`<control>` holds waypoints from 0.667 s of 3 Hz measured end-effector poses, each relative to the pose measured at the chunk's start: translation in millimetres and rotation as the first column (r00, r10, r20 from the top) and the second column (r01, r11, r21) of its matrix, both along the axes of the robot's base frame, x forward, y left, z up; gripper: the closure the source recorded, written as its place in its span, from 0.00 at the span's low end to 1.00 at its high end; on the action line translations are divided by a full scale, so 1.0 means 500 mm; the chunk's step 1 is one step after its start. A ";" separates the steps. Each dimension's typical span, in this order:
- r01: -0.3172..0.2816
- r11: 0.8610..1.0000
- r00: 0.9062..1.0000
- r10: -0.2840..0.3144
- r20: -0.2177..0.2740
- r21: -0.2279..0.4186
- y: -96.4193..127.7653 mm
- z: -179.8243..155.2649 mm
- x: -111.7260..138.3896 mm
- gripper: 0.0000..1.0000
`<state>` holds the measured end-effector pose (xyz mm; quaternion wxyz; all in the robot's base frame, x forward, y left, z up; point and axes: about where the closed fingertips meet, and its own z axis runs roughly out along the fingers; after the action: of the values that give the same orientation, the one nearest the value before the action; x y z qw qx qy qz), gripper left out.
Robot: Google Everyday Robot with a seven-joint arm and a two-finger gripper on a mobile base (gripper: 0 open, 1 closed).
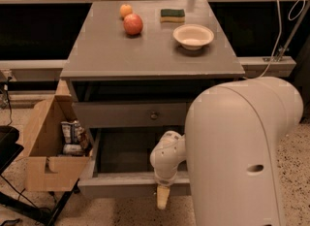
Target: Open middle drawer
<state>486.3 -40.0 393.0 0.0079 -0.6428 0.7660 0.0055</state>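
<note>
The middle drawer (121, 187) is a wide grey drawer below the closed top front with its small round knob (154, 115). It stands pulled out towards me, and its dark inside (123, 150) shows nothing in it. My gripper (163, 198) hangs at the end of the white wrist (167, 154). It sits over the middle of the drawer's front edge and reaches down past it. The drawer's own knob is hidden behind the gripper. The lowest drawer is hidden under the open one.
The grey tabletop (111, 55) holds an apple (133, 24), an orange (126, 10), a green sponge (172, 14) and a white bowl (193, 36). An open cardboard box (46, 171) with packets stands at the drawer's left. My white arm housing (242, 152) fills the right foreground.
</note>
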 end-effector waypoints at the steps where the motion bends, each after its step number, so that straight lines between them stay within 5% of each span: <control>1: 0.000 1.000 1.000 0.000 0.000 0.000 0.000 0.000 0.000 0.00; 2: 0.020 1.000 1.000 -0.020 -0.012 -0.004 -0.012 0.008 -0.009 0.00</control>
<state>481.7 -45.8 396.9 0.0022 -0.6349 0.7725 0.0077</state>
